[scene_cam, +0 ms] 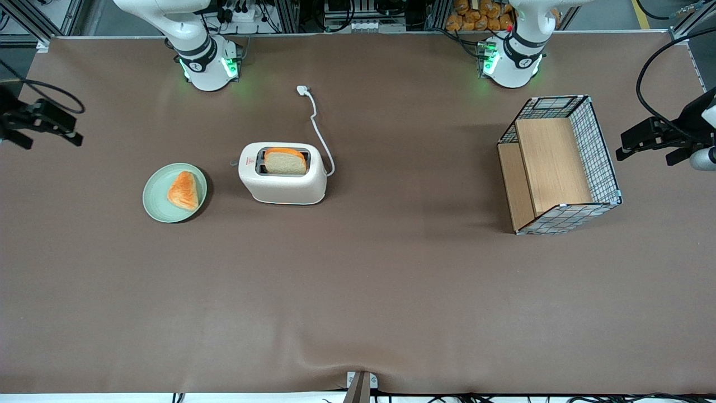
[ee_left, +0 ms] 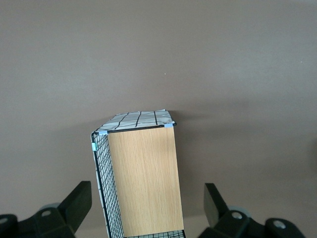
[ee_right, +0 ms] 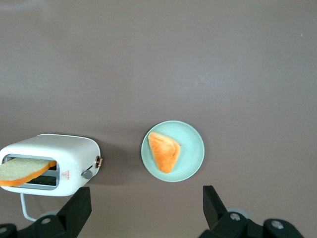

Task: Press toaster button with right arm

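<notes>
- Nearest the front camera: a small metal bracket (scene_cam: pixel 361 385) at the table edge, on the brown mat (scene_cam: pixel 358 291) covering the table
- Wire basket (scene_cam: pixel 561 162) with wooden panels lies toward the parked arm's end of the table, well apart from everything else; left wrist view shows its wood panel and grid mesh close up
- Toaster (scene_cam: pixel 283 173): cream-white, rounded corners, upright near mid-table, somewhat toward the working arm's end
- One slice of bread (scene_cam: pixel 286 160) stands in a slot, orange-brown crust uppermost, sticking up above the toaster top
- Small red mark visible on the toaster top near the slots
- White cord (scene_cam: pixel 320 137) runs from the toaster away from the front camera to a white plug (scene_cam: pixel 302 89) lying flat on the mat
- Toaster button (ee_right: pixel 87 174): small grey tab on the narrow face that looks toward the plate; a second small knob sits just beside it on that face
- Pale green plate (scene_cam: pixel 174 192) rests beside the toaster, apart from it, on the working arm's side; on it a triangular orange-brown pastry (scene_cam: pixel 183 191)
- Right arm base (scene_cam: pixel 204 56) stands farther from the front camera than the toaster
- Gripper (ee_right: pixel 146 210) hangs high over the mat near the working arm's end of the table, well apart from toaster and plate, touching nothing
- Its two black fingers (ee_right: pixel 77 210) are spread wide apart, nothing between them
</notes>
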